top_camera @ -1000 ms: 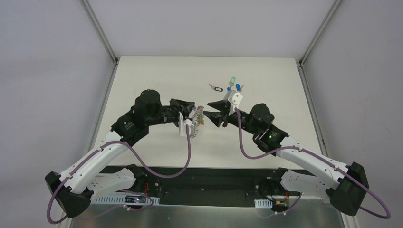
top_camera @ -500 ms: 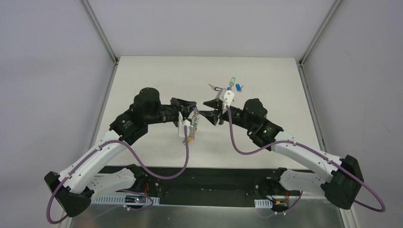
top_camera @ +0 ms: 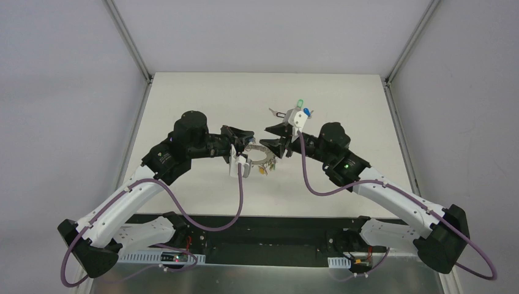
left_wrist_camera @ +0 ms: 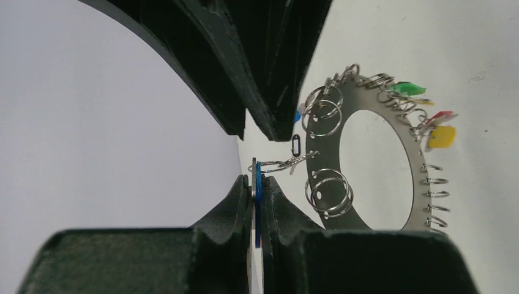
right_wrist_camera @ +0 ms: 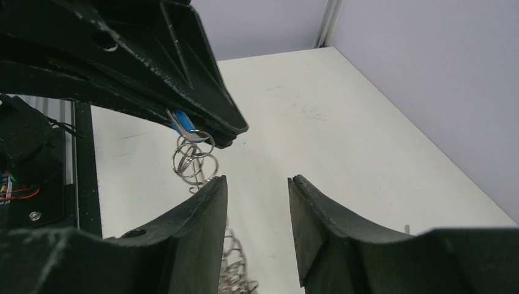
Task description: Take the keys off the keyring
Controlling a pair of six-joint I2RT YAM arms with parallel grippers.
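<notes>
My left gripper [left_wrist_camera: 257,180] is shut on a blue-tagged key [left_wrist_camera: 257,184], seen edge-on between the pads. A small split ring and short chain still join that key to the grey keyring [left_wrist_camera: 367,98]. The keyring also carries green [left_wrist_camera: 407,89], red [left_wrist_camera: 440,116] and yellow [left_wrist_camera: 442,136] tagged keys and several bare split rings. In the top view the keyring [top_camera: 264,158] hangs between the left gripper [top_camera: 245,150] and the right gripper [top_camera: 269,139]. My right gripper [right_wrist_camera: 257,180] is open and empty, its left finger close beside the split rings; the blue tag [right_wrist_camera: 182,122] shows ahead.
Loose keys lie on the white table behind the right arm: a black-tagged one [top_camera: 280,114], a green-tagged one [top_camera: 300,103] and a blue-tagged one [top_camera: 306,112]. Grey walls enclose the table [top_camera: 183,98] on three sides.
The keyring has swung from hanging edge-on below the left gripper to lying flatter, spread toward the right gripper. The right gripper moved left, then drew back slightly, staying open.
</notes>
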